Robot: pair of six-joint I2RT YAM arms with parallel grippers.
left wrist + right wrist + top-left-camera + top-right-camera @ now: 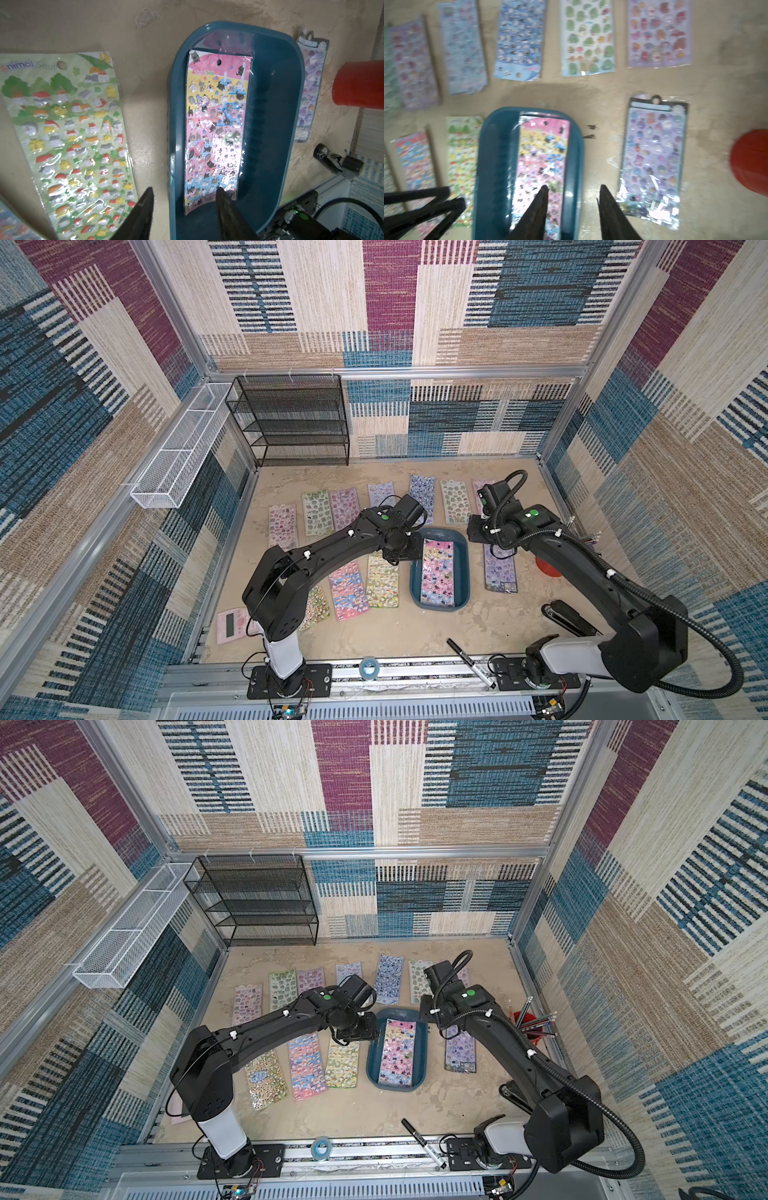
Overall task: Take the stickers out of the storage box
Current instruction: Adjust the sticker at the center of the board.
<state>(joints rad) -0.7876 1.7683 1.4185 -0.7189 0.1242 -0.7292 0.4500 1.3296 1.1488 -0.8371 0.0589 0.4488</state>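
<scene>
Right-wrist stickers (519,39) blurred; pink keypad (230,626) half behind left arm (274,585).

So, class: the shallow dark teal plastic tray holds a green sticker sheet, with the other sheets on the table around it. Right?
Not green: the glossy sticker sheet in the shallow dark teal plastic tray is mostly pink, as the left wrist view shows. The rest stands.

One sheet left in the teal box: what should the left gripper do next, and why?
Probably shift the left gripper sideways into the storage box so its jaws bracket the end of the sticker sheet. The last sheet lies flat inside; the jaws stand open astride the box wall, one fingertip over the sheet, the other outside.
</scene>
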